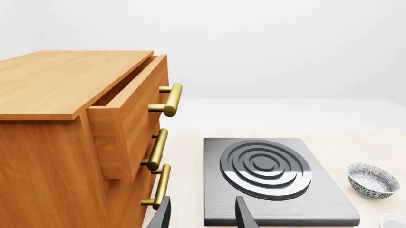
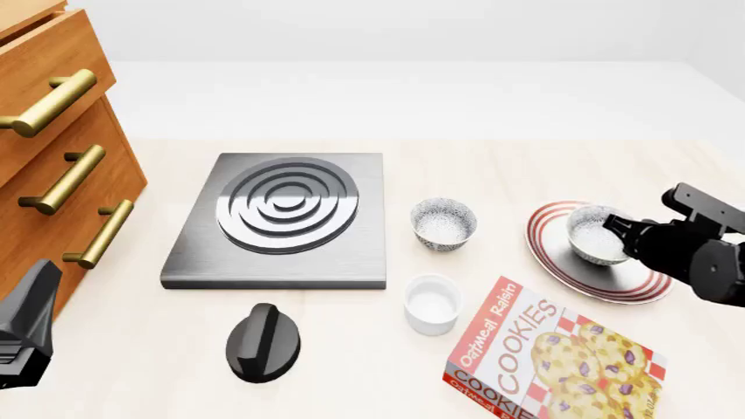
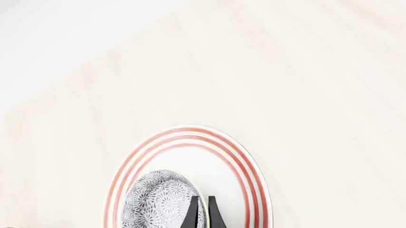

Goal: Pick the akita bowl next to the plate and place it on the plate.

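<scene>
**Bowl at plate, release pending**

The right gripper is pinching the akita bowl's rim, holding it over the plate at the bench's right side. Recommended: lower until seated flat, then part fingers gently. The left gripper is idling, fingers spread, empty.
</scene>
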